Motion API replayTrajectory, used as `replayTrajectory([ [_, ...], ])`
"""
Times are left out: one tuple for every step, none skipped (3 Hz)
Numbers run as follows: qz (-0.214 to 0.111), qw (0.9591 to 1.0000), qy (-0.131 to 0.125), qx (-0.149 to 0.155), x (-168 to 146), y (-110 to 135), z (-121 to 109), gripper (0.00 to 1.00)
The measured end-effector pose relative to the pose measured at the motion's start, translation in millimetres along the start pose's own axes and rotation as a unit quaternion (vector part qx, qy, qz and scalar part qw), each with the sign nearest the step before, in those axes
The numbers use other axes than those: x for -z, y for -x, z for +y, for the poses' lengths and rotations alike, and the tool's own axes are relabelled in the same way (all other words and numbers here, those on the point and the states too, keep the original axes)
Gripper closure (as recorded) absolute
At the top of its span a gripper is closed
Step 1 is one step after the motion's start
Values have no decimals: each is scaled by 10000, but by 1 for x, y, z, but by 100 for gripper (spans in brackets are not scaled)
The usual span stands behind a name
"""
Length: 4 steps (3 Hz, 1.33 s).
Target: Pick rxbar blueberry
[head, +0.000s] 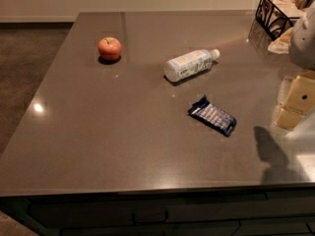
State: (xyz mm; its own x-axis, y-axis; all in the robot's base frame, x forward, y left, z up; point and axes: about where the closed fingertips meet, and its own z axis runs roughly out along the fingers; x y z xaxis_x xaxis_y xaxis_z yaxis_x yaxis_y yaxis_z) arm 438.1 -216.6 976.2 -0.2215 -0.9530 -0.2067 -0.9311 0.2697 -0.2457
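Observation:
The rxbar blueberry (pixel 212 115) is a small flat dark blue bar with pale lettering. It lies flat on the grey-brown countertop (pixel 123 132), right of centre, with its long side running diagonally. My gripper (pixel 294 104) is at the right edge of the view, pale yellow, above the counter. It is to the right of the bar and well apart from it, with nothing seen in it. Its shadow falls on the counter in front of it.
A clear plastic bottle with a white label (pixel 189 65) lies on its side behind the bar. A red apple (pixel 109 48) stands at the back left. A black wire basket (pixel 278 14) with packets is at the back right corner. The counter's front edge runs along the bottom.

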Motion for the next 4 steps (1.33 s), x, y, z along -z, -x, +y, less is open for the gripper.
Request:
replayTrajectory([
  [0,10000,-1,0,0,0,0,0],
  [-92,9999,131,-56,-8,6,-4,0],
  [-200,9989,259,-335,-35,20,-16,0],
  [-283,9969,298,-672,-62,33,-27,0],
])
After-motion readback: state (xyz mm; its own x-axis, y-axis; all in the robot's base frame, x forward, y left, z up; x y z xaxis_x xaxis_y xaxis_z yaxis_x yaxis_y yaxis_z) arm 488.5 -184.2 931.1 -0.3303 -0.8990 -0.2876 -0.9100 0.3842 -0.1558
